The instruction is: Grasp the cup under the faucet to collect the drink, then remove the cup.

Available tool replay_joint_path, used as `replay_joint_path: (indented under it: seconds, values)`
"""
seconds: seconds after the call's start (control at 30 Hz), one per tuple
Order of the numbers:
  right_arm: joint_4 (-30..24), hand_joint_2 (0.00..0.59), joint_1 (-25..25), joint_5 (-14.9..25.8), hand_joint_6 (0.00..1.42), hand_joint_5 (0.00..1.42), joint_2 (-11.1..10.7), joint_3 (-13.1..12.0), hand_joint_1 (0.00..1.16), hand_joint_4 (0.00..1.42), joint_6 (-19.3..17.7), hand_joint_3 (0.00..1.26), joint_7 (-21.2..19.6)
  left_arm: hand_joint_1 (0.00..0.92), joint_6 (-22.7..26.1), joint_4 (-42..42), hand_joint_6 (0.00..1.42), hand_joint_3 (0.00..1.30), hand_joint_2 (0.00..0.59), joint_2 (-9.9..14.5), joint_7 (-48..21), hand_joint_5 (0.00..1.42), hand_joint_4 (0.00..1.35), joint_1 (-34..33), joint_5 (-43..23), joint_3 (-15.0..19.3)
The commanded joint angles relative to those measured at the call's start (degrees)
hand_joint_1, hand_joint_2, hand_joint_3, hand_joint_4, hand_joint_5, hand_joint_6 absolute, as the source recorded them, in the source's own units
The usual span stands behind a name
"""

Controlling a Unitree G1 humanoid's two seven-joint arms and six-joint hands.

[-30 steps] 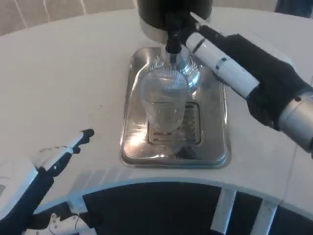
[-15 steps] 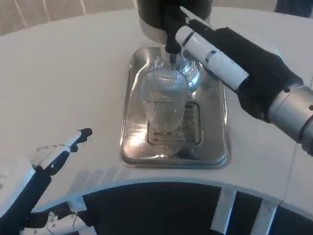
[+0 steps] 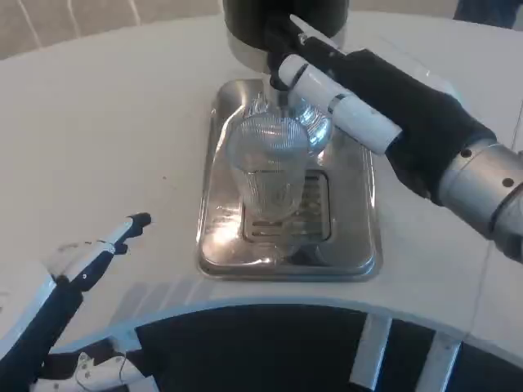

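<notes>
Right hand point(image 3: 384, 106) has moved up to the faucet point(image 3: 282, 61), fingers reaching its lever, grip unclear; cup point(image 3: 268, 167) waits below; left hand point(image 3: 90, 257) idle, fingers apart.

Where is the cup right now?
The cup stands on the metal tray near the middle of the head view, right under the faucet. The right hand reaches to the faucet just above and to its right.

1. A white table point(image 3: 106, 122) with a rounded near edge carries everything.
2. A shiny metal drip tray point(image 3: 369, 245) lies flat on it, centre-right, with a slotted grate in its middle.
3. At the tray's far end stands the dark dispenser point(image 3: 245, 20).
</notes>
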Motion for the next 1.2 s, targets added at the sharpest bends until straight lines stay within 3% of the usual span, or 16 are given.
replay_joint_path:
  seconds: [0.03, 0.27, 0.53, 0.93, 1.2]
  values:
    - [-0.6, 0.455, -1.4, 0.1, 0.00, 0.00, -1.1, 2.2, 0.00, 0.00, -2.1, 0.00, 0.7, 0.046, -0.4, 0.6, 0.27, 0.13, 0.062, 0.6, -0.6, 0.26, 0.15, 0.9, -0.7, 0.9]
    - [-2.1, 0.455, -1.9, -4.2, 0.00, 0.00, -5.3, 6.8, 0.00, 0.00, -5.9, 0.00, 1.7, 0.046, -0.3, 0.9, 0.27, 0.13, 0.062, 0.5, -1.0, 0.26, 0.15, 0.7, -1.0, 0.8]
    - [-1.9, 0.455, -1.7, -8.4, 0.00, 0.00, -7.1, 9.7, 0.00, 0.00, -9.5, 0.00, 2.7, 0.046, 0.1, 1.2, 0.27, 0.13, 0.062, 0.2, -1.4, 0.26, 0.15, 0.2, -1.3, 0.6]
    - [0.0, 0.455, -1.4, -14.3, 0.00, 0.00, -7.2, 12.7, 0.00, 0.00, -14.7, 0.00, 4.0, 0.046, 0.7, 2.0, 0.27, 0.13, 0.062, -0.2, -2.0, 0.26, 0.15, -0.9, -1.9, 0.2]
    - [0.1, 0.455, -0.5, -17.1, 0.00, 0.00, -6.6, 13.0, 0.00, 0.00, -17.2, 0.00, 5.1, 0.046, 1.8, 2.3, 0.27, 0.11, 0.062, -0.9, -2.7, 0.26, 0.15, -1.2, -3.4, 0.2]
